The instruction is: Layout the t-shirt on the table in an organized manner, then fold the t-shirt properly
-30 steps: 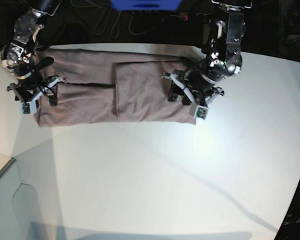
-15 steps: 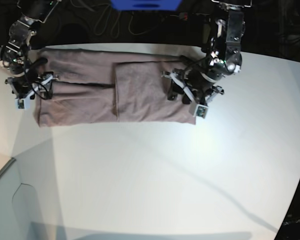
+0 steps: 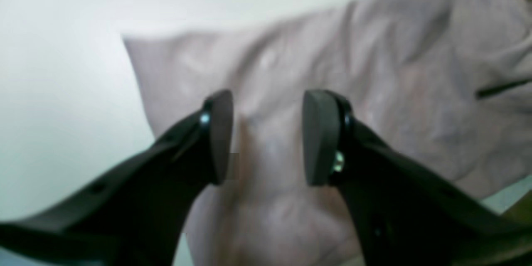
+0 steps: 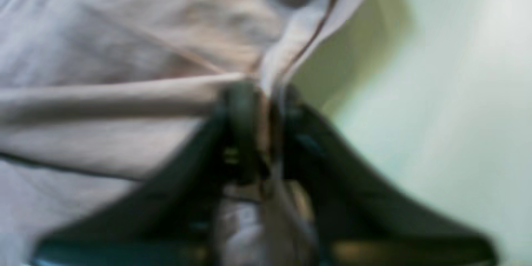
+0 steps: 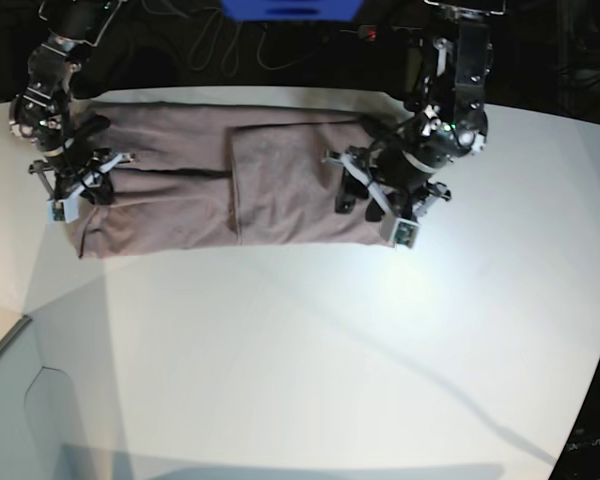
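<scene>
We see the plain mauve-brown cotton t-shirt [image 5: 230,185] lying as a long, narrow band along the far side of the smooth white matte table [image 5: 310,350], with one flap already lapped over its middle, so in our judgement the layout is done and folding is under way. At the band's end on the base view's left, our right gripper [image 4: 259,124] has its jaws pressed together on a pinch of the cloth edge, which bunches up between the pads, probably so that this end can be lifted and carried over the rest. At the opposite end, our left gripper [image 3: 266,137] sits low over the shirt near its corner, its dark pads [image 3: 220,137] spread with wrinkled fabric showing in the gap. We cannot tell whether the pads actually touch it; it looks to be starting to lift away from that end.
</scene>
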Motion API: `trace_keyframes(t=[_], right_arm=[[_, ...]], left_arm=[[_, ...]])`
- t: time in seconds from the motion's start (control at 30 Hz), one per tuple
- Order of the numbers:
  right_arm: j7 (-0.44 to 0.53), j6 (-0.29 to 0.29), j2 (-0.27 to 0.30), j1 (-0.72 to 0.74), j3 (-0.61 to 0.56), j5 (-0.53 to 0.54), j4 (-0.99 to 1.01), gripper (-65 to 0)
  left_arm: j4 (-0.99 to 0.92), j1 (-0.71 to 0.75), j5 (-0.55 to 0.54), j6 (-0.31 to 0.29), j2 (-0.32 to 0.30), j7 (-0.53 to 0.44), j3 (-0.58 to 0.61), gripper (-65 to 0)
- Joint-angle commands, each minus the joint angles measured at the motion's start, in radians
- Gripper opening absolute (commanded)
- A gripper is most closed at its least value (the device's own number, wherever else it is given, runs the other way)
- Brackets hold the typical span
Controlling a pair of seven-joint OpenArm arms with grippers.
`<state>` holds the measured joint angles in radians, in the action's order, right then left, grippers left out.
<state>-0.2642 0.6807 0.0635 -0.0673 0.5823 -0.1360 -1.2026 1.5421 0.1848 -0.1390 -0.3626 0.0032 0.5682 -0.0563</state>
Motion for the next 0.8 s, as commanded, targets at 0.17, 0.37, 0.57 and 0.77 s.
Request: trace_keyframes(t=[0.17, 0.37, 0.57, 0.77], right_arm=[[-0.040, 0.017, 0.003, -0.009, -0.018, -0.026, -0.013, -65.0], [-0.040, 0.017, -0.027, -0.039, -0.017, -0.023, -0.153, -65.0], [-0.042, 0.017, -0.087, -0.068, -0.022, -0.023, -0.293, -65.0], [-0.042, 0.017, -0.141, -0.102, -0.040, -0.024, -0.391, -65.0]], left_arm=[[0.114, 0.011, -0.012, -0.002, -0.006, -0.021, -0.001, -38.3], [0.145, 0.058, -0.012, -0.005, -0.013, -0.021, -0.162, -38.3], [0.028, 0.054, -0.012, -0.006, -0.018, -0.021, -0.320, -38.3], [-0.082, 0.025, -0.012, -0.006, -0.019, -0.021, -0.359, -38.3]])
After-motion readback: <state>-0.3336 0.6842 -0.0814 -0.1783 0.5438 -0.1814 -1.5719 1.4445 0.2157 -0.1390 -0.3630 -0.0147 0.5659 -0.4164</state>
